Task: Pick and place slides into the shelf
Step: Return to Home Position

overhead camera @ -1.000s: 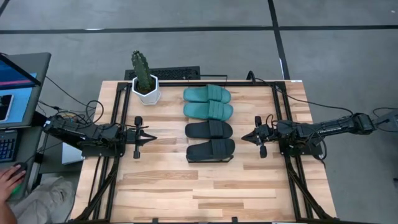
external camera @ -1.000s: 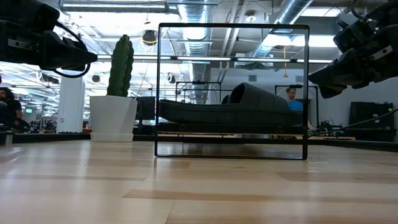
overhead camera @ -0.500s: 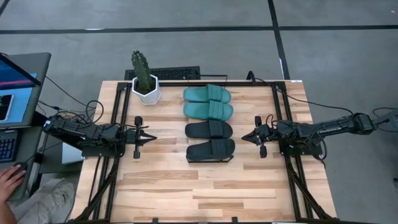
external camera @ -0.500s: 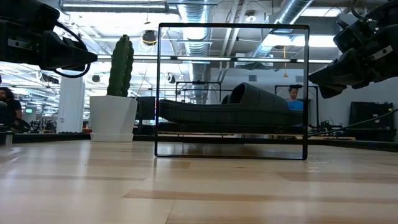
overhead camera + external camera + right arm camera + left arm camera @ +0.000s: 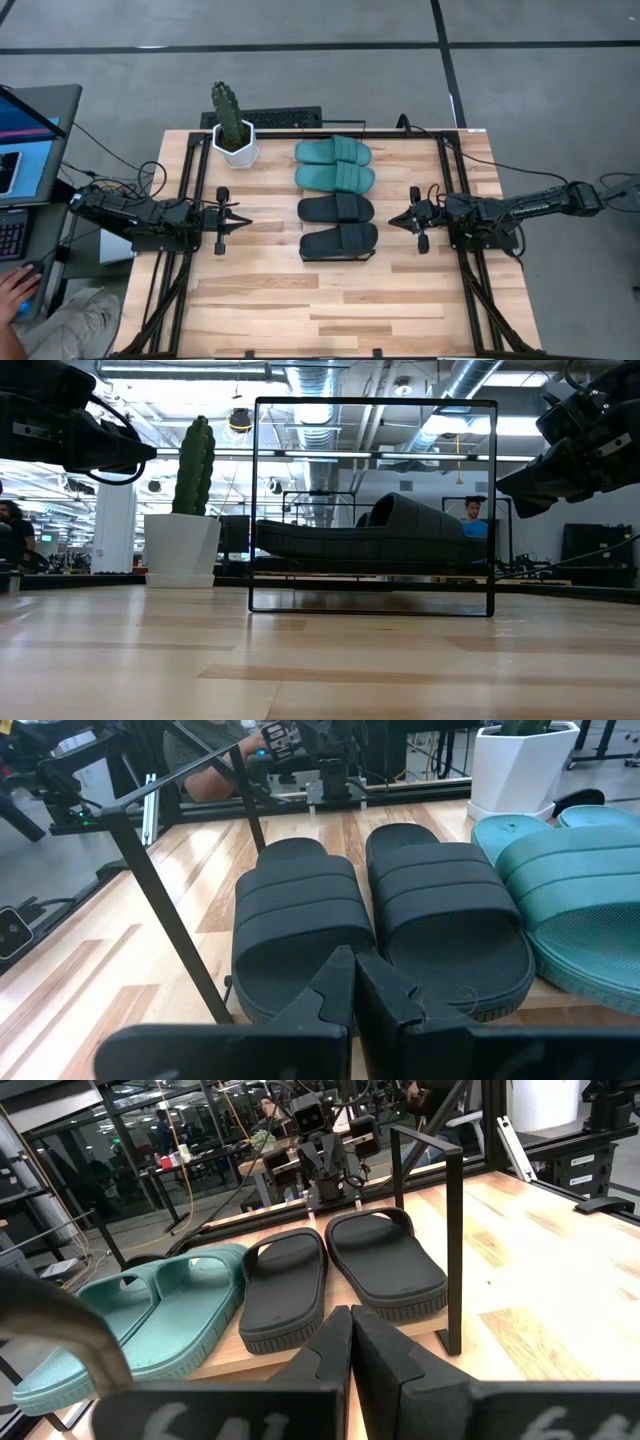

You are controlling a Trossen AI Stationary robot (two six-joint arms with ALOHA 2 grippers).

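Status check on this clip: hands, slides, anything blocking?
Left hand and right hand shut, empty, flanking the shelf. All four slides on it, teal pair nearest the cactus pot. Nothing between hands and shelf.

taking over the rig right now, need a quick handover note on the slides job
Left gripper: shut, empty, left of the shelf, pointing at it.
Right gripper: shut, empty, right of the shelf.
Slides: two teal slides and two black slides lie in one row on the shelf, teal at the end near the cactus pot.
Done: all four placed.
Left: nothing to place; both arms look close to home.
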